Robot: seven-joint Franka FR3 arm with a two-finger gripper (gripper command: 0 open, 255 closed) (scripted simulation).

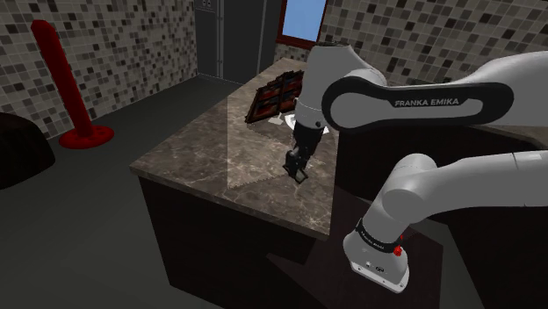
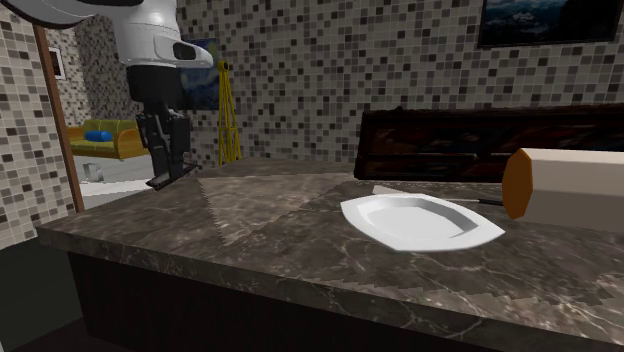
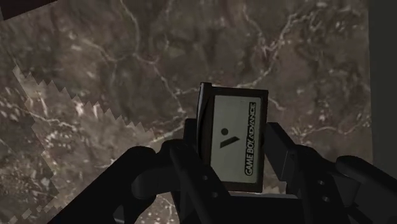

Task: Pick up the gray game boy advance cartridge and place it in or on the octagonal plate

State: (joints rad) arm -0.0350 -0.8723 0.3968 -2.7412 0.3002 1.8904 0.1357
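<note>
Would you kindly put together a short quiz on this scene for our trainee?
1. True or false: the pincer is shut on the grey cartridge.
2. The white octagonal plate lies on: A the marbled counter; B a stool; C a shelf.
3. What words does the cartridge's label bear?
Key: 1 true; 2 A; 3 Game Boy Advance.
</note>
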